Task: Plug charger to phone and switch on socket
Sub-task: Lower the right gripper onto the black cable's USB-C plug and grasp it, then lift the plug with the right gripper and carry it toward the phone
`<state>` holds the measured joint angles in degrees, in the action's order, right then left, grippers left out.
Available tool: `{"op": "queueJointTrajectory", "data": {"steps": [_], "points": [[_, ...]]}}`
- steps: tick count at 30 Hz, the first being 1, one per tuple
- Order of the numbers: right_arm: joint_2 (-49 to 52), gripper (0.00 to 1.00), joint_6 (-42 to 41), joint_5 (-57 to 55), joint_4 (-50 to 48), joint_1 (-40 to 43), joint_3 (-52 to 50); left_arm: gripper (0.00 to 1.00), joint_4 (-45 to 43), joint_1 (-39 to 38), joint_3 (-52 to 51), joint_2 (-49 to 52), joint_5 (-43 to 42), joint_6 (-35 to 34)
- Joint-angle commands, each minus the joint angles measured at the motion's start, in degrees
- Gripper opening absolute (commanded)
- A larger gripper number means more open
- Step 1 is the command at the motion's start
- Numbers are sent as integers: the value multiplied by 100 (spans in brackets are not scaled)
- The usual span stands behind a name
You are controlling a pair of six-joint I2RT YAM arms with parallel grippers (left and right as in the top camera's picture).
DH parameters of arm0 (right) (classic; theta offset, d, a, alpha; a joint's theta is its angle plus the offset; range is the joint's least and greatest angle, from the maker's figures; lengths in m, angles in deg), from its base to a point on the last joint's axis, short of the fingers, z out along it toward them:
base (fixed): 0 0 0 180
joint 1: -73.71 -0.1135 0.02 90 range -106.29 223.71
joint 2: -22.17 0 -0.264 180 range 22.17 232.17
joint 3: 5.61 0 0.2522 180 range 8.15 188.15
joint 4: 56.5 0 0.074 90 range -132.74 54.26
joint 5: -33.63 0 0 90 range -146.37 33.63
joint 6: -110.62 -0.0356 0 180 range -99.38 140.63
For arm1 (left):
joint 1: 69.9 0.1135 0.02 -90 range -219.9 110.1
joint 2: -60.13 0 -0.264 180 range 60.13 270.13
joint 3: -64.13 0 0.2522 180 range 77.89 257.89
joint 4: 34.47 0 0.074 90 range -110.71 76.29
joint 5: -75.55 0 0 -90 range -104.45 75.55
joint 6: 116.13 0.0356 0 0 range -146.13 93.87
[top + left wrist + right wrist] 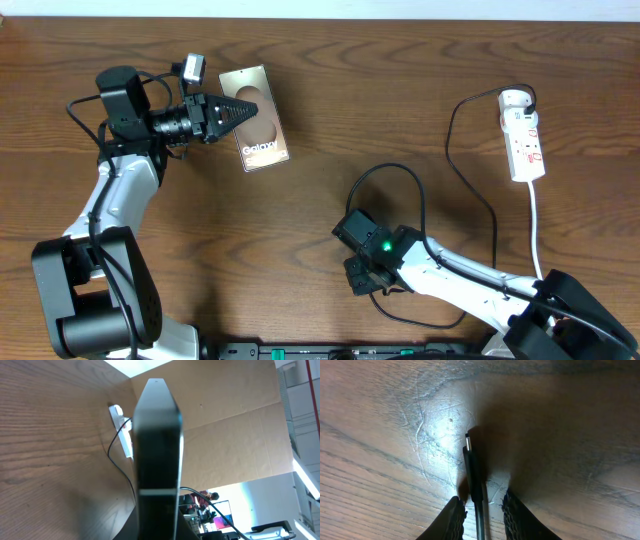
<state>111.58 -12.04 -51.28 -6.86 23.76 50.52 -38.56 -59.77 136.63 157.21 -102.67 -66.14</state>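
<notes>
Overhead: the phone (pixel 265 140) is held above the upper left of the wooden surface (pixel 330 80), face up with its Galaxy lettering showing. The left tool (pixel 228 110) reaches in from the side, closed, with its tip gripping the phone's upper left part. At the far right lies the white power strip (pixel 524 140). The black charger cable (pixel 390 167) leaves its top end and winds across to the right tool (pixel 360 280), low near the middle and well apart from the phone.

Left wrist: a dark slab fills the centre and rises out from the tool. I take it for the phone seen edge-on, clamped. The power strip shows far off beside it.

Right wrist: the connector (pixel 471 465) lies on the wood, its metal tip pointing away. The two fingers (pixel 451 517) stand narrowly apart on either side of the cable just behind it, with a gap showing on the right, so no pinch yet.

Progress, as I judge it: early. The phone looks steadied, but the connector is neither lifted nor near the phone's port. Plugging in is left to do, and so is the switch, whose position is too small to read
</notes>
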Motion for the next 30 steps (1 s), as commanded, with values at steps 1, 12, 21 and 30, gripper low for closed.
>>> {"op": "queueJointTrajectory", "data": {"steps": [1,12,21,30], "points": [[260,26,-4,-107,-90,-35,-111,7,-28,35,28,-76,-190,146],[260,12,15,-109,-138,-35,-111,7,-28,33,28,-76,-190,144],[260,6,15,-109,-157,-35,-111,7,-28,35,28,-76,-190,144],[260,1,15,-107,-184,-35,-111,7,-31,35,28,-76,-190,146]]}}
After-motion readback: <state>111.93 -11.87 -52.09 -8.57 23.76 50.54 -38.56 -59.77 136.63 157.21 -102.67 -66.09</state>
